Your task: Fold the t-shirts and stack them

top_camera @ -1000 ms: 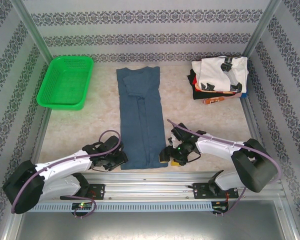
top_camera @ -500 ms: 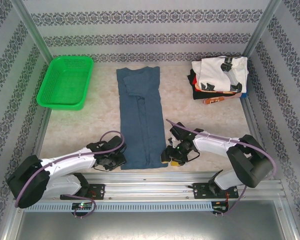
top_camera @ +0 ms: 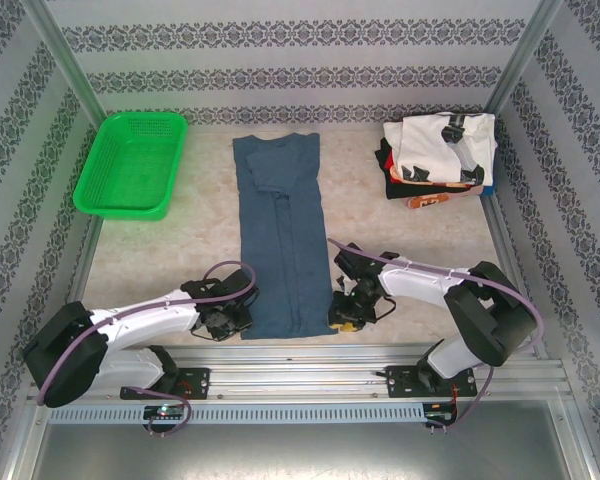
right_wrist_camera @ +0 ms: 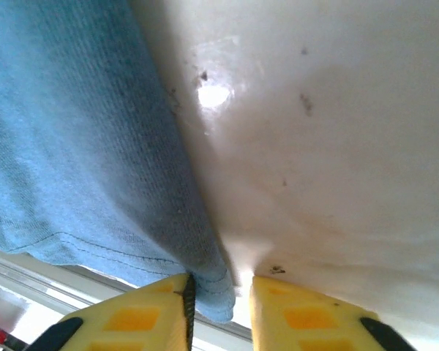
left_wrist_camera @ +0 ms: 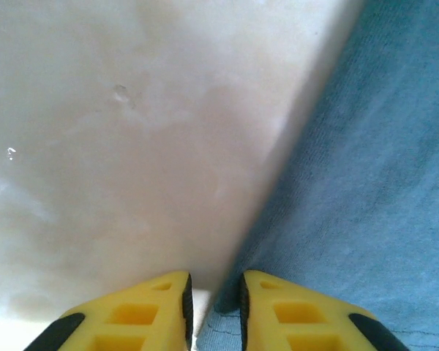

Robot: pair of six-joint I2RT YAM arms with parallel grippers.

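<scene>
Left gripper (left_wrist_camera: 214,281) and right gripper (right_wrist_camera: 221,284) are straddling the near hem corners of the slate-blue t-shirt (top_camera: 280,240), jaws nearly together; whether they are pinching it I cannot tell. It is lying lengthwise on the counter (top_camera: 170,260), other t-shirts (top_camera: 440,150) stacked far right.

Nothing in these views can be read as a word, number, brand or sign. The white t-shirt (top_camera: 442,140) carries a black-and-orange print, but it is too small and too creased to tell whether it holds any letters.
</scene>
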